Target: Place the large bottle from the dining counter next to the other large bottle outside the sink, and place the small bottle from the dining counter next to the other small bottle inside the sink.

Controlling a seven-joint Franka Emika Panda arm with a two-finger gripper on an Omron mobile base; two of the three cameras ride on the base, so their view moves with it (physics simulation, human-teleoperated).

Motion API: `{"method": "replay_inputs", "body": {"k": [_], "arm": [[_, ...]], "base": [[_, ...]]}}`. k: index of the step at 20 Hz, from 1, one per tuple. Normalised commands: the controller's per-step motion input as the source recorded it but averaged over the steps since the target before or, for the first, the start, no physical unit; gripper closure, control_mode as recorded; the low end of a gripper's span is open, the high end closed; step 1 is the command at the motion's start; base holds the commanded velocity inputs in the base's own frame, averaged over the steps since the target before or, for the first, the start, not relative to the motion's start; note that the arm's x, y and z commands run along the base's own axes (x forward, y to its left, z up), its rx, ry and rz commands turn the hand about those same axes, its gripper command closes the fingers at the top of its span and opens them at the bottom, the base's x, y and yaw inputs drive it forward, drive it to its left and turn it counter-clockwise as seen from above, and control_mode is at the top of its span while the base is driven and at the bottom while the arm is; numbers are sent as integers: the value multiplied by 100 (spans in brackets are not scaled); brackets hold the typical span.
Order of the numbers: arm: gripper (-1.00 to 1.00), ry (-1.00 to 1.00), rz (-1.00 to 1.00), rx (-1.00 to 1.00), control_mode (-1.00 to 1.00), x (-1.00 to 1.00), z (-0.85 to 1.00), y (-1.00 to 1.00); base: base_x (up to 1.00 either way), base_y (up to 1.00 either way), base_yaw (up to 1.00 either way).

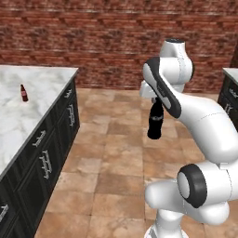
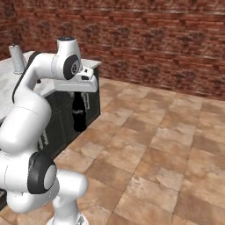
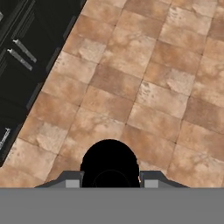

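The robot's claw (image 2: 79, 94) grips the large bottle (image 1: 155, 122) by its neck, hanging it upright above the tiled floor (image 2: 167, 140) beside the dining surface (image 1: 23, 111), where the small bottle (image 1: 23, 93) waits; a steady, level carry should prevent swinging.

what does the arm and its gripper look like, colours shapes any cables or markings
The arm is glossy white, built of thick rounded segments, with dark charcoal bands and round dark caps at the joints. The hand is a boxy white block carrying the gripper; its fingers are small, grey and blocky with paler square patches in the hand view. No cables can be made out, but small dark markings show on the hand.
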Motion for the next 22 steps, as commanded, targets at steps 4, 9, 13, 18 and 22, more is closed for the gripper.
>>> {"method": "replay_inputs", "body": {"k": [4,9,13,18,22], "arm": [[100,0,0,0,100,0,0,0],[100,0,0,0,100,0,0,0],[100,0,0,0,100,0,0,0],[100,0,0,0,100,0,0,0],[100,0,0,0,100,0,0,0]], "base": [[0,5,-22],[0,6,-22],[0,7,-22],[0,9,-22],[0,7,-23]]}}
